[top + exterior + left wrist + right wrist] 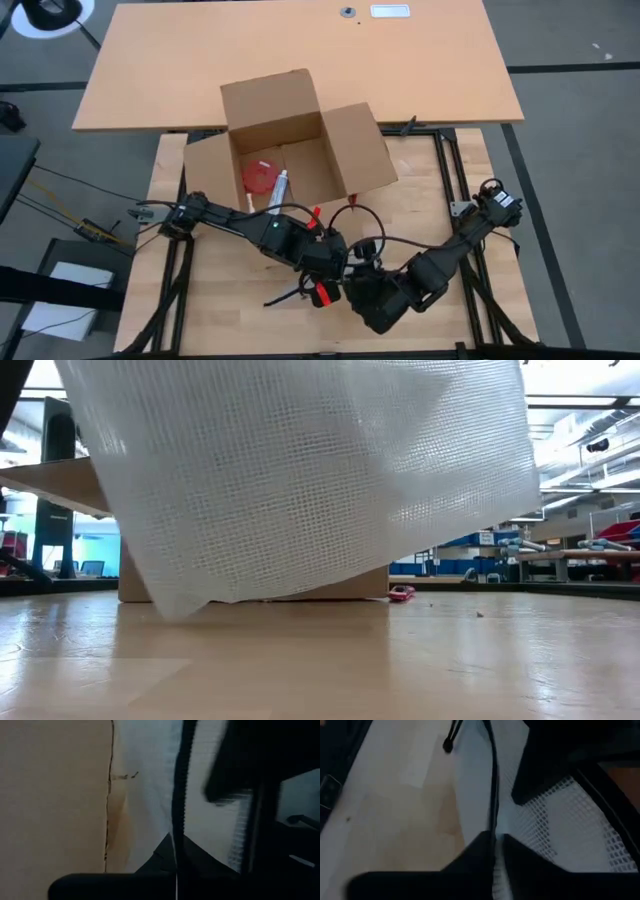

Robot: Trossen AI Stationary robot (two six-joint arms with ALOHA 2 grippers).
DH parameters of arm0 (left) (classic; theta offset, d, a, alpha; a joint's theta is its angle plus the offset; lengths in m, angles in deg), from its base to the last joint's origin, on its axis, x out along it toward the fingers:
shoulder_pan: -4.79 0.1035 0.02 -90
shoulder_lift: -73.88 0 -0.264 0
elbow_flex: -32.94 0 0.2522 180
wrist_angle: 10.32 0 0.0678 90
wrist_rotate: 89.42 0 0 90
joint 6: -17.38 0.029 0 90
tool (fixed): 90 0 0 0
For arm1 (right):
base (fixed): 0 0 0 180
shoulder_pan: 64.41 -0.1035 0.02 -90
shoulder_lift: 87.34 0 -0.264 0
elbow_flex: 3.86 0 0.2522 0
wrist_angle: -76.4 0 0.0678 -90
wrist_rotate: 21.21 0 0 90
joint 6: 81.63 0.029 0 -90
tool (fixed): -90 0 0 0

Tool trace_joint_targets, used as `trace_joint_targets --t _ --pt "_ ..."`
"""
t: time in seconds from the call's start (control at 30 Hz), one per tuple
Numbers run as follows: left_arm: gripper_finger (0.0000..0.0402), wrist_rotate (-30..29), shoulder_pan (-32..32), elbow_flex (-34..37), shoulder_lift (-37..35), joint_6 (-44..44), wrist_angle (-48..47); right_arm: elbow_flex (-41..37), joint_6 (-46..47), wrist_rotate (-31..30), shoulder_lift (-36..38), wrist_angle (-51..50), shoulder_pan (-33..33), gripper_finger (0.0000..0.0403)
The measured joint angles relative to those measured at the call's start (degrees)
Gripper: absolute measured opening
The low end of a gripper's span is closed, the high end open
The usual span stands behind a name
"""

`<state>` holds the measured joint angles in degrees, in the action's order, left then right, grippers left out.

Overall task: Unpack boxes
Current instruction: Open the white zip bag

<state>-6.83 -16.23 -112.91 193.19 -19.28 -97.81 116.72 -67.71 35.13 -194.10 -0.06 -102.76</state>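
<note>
mesh bag (300,480): hangs right in front of the low camera, a clear plastic bag with a white grid weave, lifted off the table and filling most of that view.
left gripper (322,262): over the near middle of the table, fingers pressed fully together; its wrist view shows the bag's edge running between them, so it looks pinched there.
right gripper (368,285): just beside the left one, fingers drawn narrow; its wrist view shows the same weave passing between the tips, apparently gripped.
cardboard box (290,150): sits at the far edge of the table, behind both grippers and well apart from the fingers, all four flaps folded out.
inside the box: a red round item (258,180) and a white tube (279,188) lie on the floor of it.
progress: box is already opened and one bag seems to be out and in hand; at least two things are left inside, so roughly midway by my reading.
left to do: set the bag down, then go back for the rest.
box cutter (297,296): red-handled, lying on the table near the grippers.
</note>
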Motion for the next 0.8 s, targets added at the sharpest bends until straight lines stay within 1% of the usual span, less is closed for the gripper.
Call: trace_joint_targets --t 0.03,0.07,0.17,0.23,0.33,0.5,0.7,0.8 --pt "0.0006 -0.34 0.0 0.0 0.0 0.0 0.0 0.02 0.23 1.36 0.02 0.3 -0.43 0.0014" --pt "0.0006 -0.6 0.0 0.0 0.0 -0.05 -0.05 0.03 0.42 2.93 0.02 0.55 -0.96 0.0011" --pt "0.0006 -2.63 0.0 0.0 0.0 -1.39 -1.54 0.03 2.29 8.01 0.02 0.94 -2.95 0.0008" --pt "0.0006 -4.6 0.0 0.0 0.0 -2.61 -3.54 0.03 2.94 10.03 0.02 1.14 -4.5 0.0004" --pt "0.0006 -6.9 -0.01 -0.04 0.02 -4.11 -7.23 -0.09 5.08 9.86 0.0 1.21 -6.78 0.0004" --pt "0.0006 -7.77 -0.15 -0.11 0.17 -5.34 -8.09 -2.68 10.0 9.07 -0.09 4.05 -8.99 0.0003" --pt "0.0006 -7.7 -0.25 -0.11 0.22 -5.2 -7.32 -7.16 12.69 11.4 0.01 9.19 -10.28 0.0002" --pt "0.0006 -6.11 -0.52 0.0 0.22 -2.49 -5.1 -7.92 13.66 11.69 0.0 10.49 -10.06 0.0004"
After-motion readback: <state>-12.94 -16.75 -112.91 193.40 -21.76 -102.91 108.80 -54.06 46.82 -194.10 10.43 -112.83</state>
